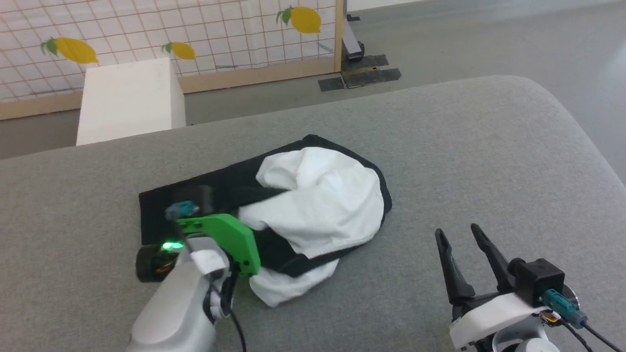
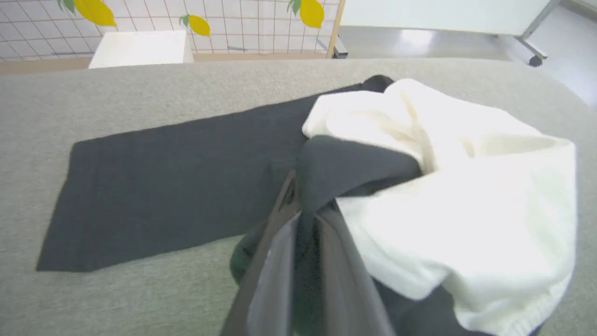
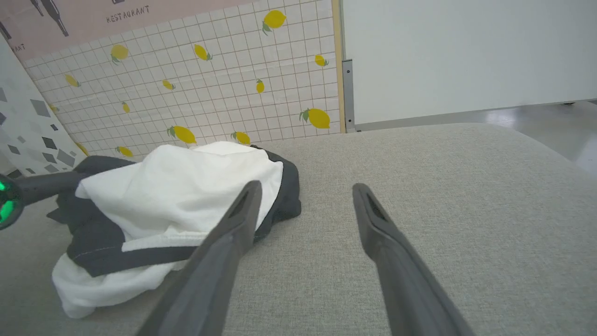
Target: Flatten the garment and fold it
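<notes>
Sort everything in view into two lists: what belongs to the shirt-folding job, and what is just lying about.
Belongs to the job:
- garment, crumpled on the grey padded surface
- left fingers, shut on its black fabric
- right fingers, open, apart from it

Just lying about:
- white box, beyond the surface
- lemon-patterned panel
- dark floor plates
</notes>
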Controlling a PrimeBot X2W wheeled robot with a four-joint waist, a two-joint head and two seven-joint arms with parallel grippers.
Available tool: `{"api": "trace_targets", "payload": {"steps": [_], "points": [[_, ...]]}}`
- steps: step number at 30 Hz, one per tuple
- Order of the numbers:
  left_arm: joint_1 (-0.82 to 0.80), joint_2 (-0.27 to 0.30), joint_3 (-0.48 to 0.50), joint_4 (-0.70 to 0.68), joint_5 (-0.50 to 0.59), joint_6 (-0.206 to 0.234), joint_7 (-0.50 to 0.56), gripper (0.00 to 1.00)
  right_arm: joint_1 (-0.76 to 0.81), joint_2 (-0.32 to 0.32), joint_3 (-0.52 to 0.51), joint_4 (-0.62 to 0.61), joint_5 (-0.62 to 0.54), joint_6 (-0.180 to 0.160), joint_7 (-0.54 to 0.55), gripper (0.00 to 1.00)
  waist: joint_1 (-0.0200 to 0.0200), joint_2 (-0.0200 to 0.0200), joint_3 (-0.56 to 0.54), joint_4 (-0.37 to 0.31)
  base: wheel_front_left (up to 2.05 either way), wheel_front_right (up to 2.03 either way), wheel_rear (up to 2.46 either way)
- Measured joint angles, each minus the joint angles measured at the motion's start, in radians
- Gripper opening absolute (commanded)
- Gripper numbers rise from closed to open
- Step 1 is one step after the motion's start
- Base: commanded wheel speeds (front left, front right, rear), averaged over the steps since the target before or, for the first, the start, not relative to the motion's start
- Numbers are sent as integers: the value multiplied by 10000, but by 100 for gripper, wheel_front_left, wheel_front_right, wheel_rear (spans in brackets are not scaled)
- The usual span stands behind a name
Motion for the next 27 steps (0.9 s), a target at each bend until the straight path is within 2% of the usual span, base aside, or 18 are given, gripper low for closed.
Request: {"api": "trace_targets", "payload": {"steps": [3, 9, 15, 18, 19, 20, 21, 23, 27], "points": [[642, 163, 759, -744, -117, 420, -1377, 0, 23, -2, -63, -63, -10, 0, 71, 100, 0, 0, -83, 247, 0, 0, 0], [2354, 658, 2073, -2389, -621, 1248, -2629, 0, 113, 0, -107, -217, -81, 0, 174, 100, 0, 0, -213, 848, 0, 0, 0], [4172, 1012, 2972, -3264, -1007, 2123, -2596, 0, 172, 0, -113, -280, -94, 0, 286, 100, 0, -1, -284, 1505, 0, 0, 0], [4858, 1051, 3012, -3175, -1373, 2278, -1814, 0, 174, 2, -148, -291, -94, 0, 355, 100, 0, 0, -307, 1807, 0, 0, 0], [5040, 1041, 2917, -3099, -1515, 2286, -1354, 38, 175, 0, -155, -297, -100, 0, 414, 100, 0, 0, -311, 1909, 0, 0, 0], [5195, 993, 2807, -3053, -1747, 2282, -863, 91, 178, 0, -155, -303, -115, 0, 458, 100, 0, -1, -312, 2010, 0, 0, 0], [5285, 953, 2688, -3049, -1879, 2255, -550, 100, 178, 2, -171, -313, -144, 0, 523, 100, 0, 0, -311, 2088, 0, 0, 0], [5334, 813, 2688, -3221, -1946, 2224, -652, 100, 178, 2, -234, -326, -182, 0, 619, 100, 0, 0, -293, 2280, 0, 0, 0], [5145, 573, 3097, -3614, -1825, 1919, -2376, 100, 42, -2, -339, -359, -199, 0, 775, 100, 0, 0, -196, 2654, 0, 0, 0]]}}
